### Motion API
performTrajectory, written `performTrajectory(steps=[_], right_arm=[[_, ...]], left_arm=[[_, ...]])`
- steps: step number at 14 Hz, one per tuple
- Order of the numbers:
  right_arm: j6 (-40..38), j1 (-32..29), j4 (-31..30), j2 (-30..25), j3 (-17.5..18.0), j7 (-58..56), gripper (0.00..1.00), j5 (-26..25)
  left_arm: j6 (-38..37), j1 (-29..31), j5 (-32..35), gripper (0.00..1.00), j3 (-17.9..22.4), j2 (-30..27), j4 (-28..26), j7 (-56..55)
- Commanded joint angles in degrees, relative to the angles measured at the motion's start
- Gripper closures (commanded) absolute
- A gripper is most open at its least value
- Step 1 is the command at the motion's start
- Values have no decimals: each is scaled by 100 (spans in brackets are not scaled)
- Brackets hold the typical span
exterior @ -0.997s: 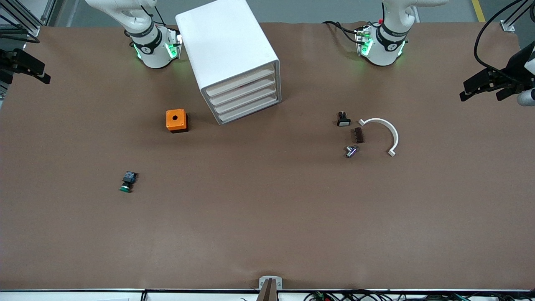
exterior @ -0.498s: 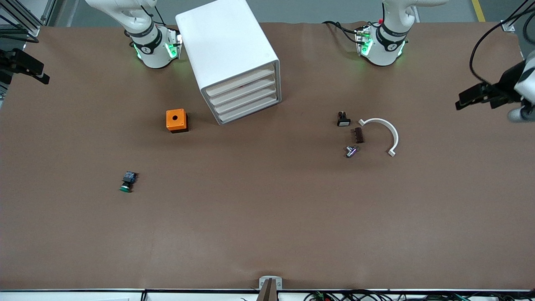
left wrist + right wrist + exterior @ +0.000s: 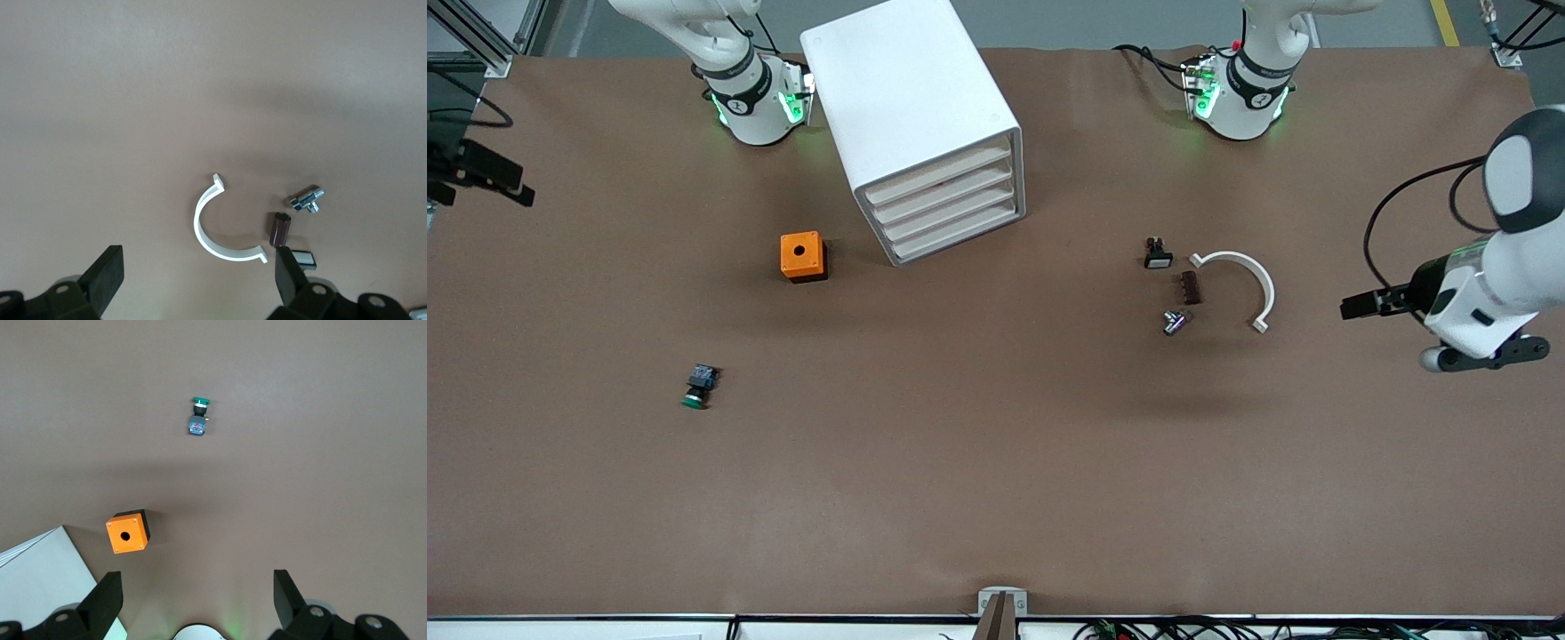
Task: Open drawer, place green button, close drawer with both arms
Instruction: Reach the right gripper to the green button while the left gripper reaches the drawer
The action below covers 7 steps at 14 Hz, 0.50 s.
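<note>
- Brown table (image 3: pixel 996 462) is carrying the drawer cabinet (image 3: pixel 925 133) at top centre, all drawers shut.
- Button (image 3: pixel 697 388) is lying lower left, untouched.
- My left gripper (image 3: pixel 1356 307) and right gripper (image 3: pixel 498 182) are hanging wide open, empty, at the frame edges, ready to reach.

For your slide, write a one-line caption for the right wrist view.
Right gripper, fingers open, high over the brown table, looking down on the green-capped button, the orange box and a drawer cabinet's corner.
</note>
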Motion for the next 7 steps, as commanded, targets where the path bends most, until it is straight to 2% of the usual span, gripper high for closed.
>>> performTrajectory(steps=[1, 5, 7], right_arm=[[0, -163, 260, 884, 15, -128, 0, 7], [307, -261, 252, 923, 24, -436, 0, -19], [919, -252, -255, 879, 24, -384, 0, -28]], left_arm=[[-14, -174, 126, 0, -24, 250, 97, -576], [-67, -683, 73, 0, -33, 672, 88, -1980], [-102, -860, -136, 0, -68, 777, 131, -2886]])
